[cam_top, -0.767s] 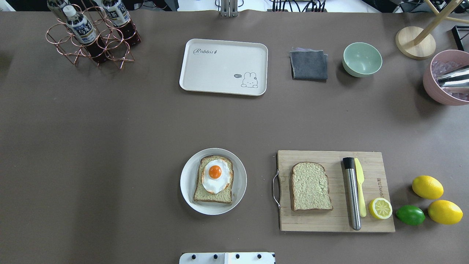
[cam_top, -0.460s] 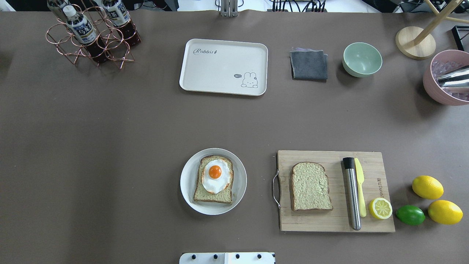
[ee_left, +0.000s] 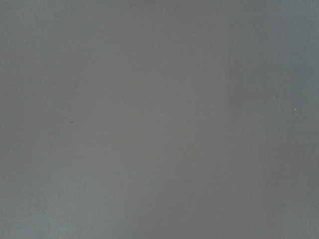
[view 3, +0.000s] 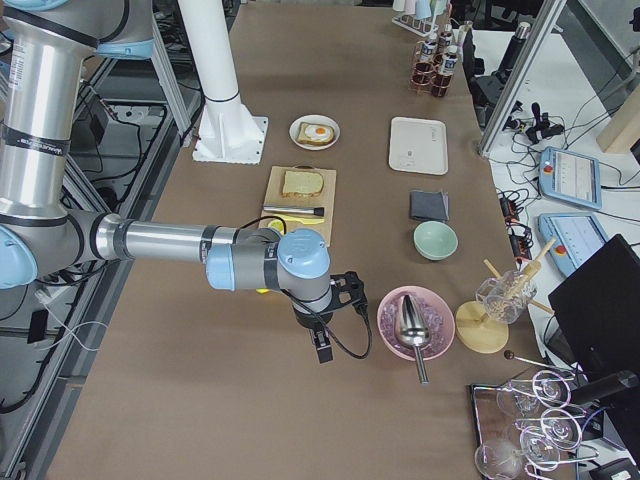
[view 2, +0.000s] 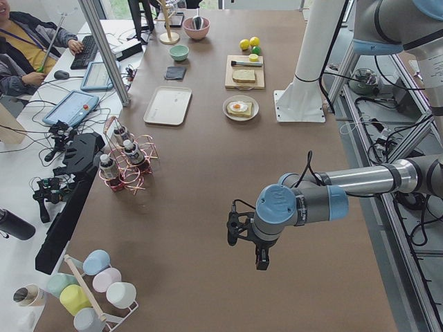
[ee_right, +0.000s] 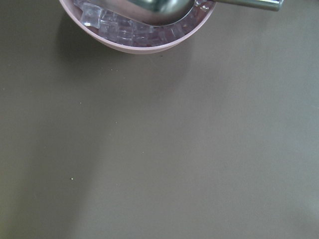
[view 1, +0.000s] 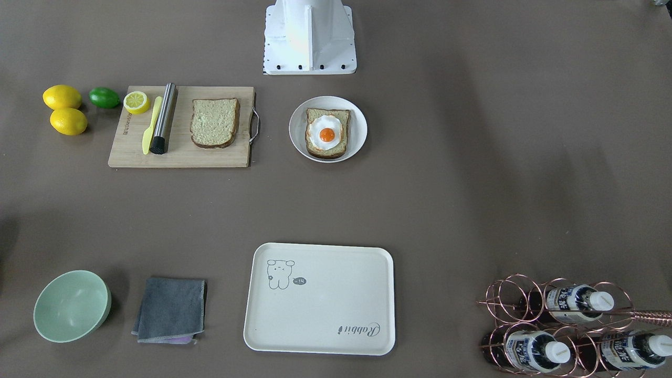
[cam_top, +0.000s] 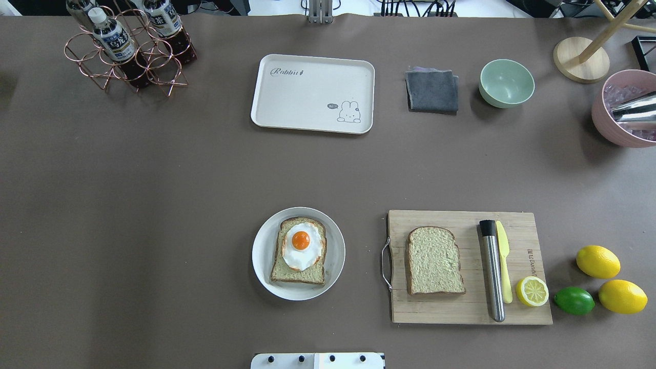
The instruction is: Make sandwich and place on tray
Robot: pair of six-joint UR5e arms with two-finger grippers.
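One bread slice [cam_top: 299,275] lies on a round white plate [cam_top: 262,256] with the fried egg [cam_top: 302,246] on top of it. The second bread slice [cam_top: 434,260] lies flat on the wooden cutting board [cam_top: 461,310]. The cream tray [cam_top: 312,94] sits at the far middle of the table. My left gripper [view 2: 259,261] shows only in the exterior left view, far from the food; I cannot tell whether it is open or shut. My right gripper [view 3: 322,352] shows only in the exterior right view, beside the pink bowl [view 3: 410,322]; I cannot tell its state either.
The board also holds a metal rod [cam_top: 492,271], a yellow knife [cam_top: 504,266] and a lemon half [cam_top: 532,291]. Two lemons [cam_top: 597,261] and a lime [cam_top: 574,300] lie to its right. A grey cloth [cam_top: 432,91], a green bowl [cam_top: 506,83] and a bottle rack [cam_top: 128,48] stand along the far side.
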